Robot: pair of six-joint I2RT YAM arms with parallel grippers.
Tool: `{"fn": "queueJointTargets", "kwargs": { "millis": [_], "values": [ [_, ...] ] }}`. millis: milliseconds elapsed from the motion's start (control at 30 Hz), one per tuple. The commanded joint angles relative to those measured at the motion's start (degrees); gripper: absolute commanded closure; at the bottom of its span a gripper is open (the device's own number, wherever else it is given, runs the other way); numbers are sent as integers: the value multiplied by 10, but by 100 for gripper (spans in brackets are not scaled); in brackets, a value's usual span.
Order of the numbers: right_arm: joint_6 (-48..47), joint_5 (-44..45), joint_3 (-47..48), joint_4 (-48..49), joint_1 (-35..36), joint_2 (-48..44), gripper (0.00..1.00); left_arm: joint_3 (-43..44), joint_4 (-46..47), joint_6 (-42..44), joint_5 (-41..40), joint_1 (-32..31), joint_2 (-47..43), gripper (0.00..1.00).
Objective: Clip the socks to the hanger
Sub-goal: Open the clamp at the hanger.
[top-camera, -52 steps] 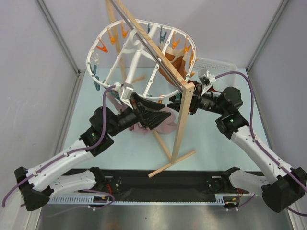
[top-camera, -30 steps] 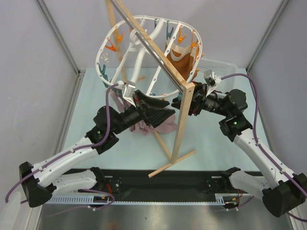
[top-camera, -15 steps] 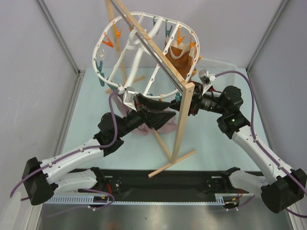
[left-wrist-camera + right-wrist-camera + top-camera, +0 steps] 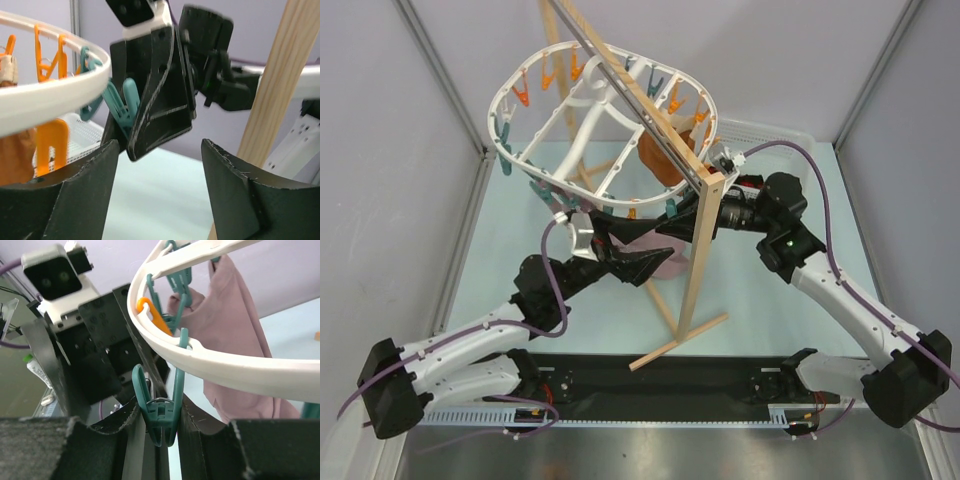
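Note:
The hanger (image 4: 535, 165), a white oval frame ringed with orange and teal clips, hangs tilted from the wooden stand's rod. My right gripper (image 4: 678, 218) is shut on a teal clip (image 4: 160, 410) under the hanger's near rim (image 4: 225, 370), one finger on each side of it. My left gripper (image 4: 159, 150) stands open just in front of it with nothing between its fingers, looking at the right gripper's fingers (image 4: 160, 100) and the same teal clip (image 4: 122, 102). The socks are out of view.
A mauve-pink cloth (image 4: 235, 325) and an orange garment (image 4: 658, 160) hang from the hanger. The stand's wooden post (image 4: 703, 250) rises between the arms. A white basket (image 4: 770, 135) sits at the back right. Side walls close in the table.
The hanger has swung left and tipped lower at its near edge. My right gripper moved left with the clip. The left arm sank a little, its jaws still open.

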Motion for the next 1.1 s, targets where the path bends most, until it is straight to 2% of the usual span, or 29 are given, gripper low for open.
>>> {"fn": "queueJointTargets", "kwargs": {
  "millis": [0, 133, 233, 267, 367, 533, 667, 767, 833, 967, 1067],
  "values": [
    [7, -12, 37, 16, 7, 8, 93, 7, 3, 108, 24, 2, 6, 27],
    [-8, -14, 46, -2, 11, 9, 94, 32, -3, 95, 71, 23, 24, 25],
    [-28, -15, 55, -27, 10, 9, 95, 26, 67, -2, 146, 89, 36, 25],
    [-39, -16, 56, -35, 10, 8, 95, 22, 115, -65, 163, 101, 49, 25],
    [-48, -19, 60, -50, 10, 6, 94, 29, 172, -141, 212, 123, 75, 21],
    [-47, -27, 60, -45, 10, 6, 92, 57, 191, -181, 241, 125, 104, 20],
    [-51, -21, 61, -50, 10, 4, 89, 43, 208, -195, 184, 128, 85, 22],
    [-57, -12, 61, -57, 10, 1, 88, 38, 121, -167, 115, 125, 46, 22],
    [-57, -13, 60, -57, 10, 1, 86, 37, 104, -161, 93, 122, 33, 18],
    [-56, -15, 61, -54, 10, 4, 86, 72, 48, -169, 79, 118, 53, 17],
    [-55, -16, 62, -52, 11, 3, 86, 71, 88, -195, 90, 116, 80, 17]
  ]
}}
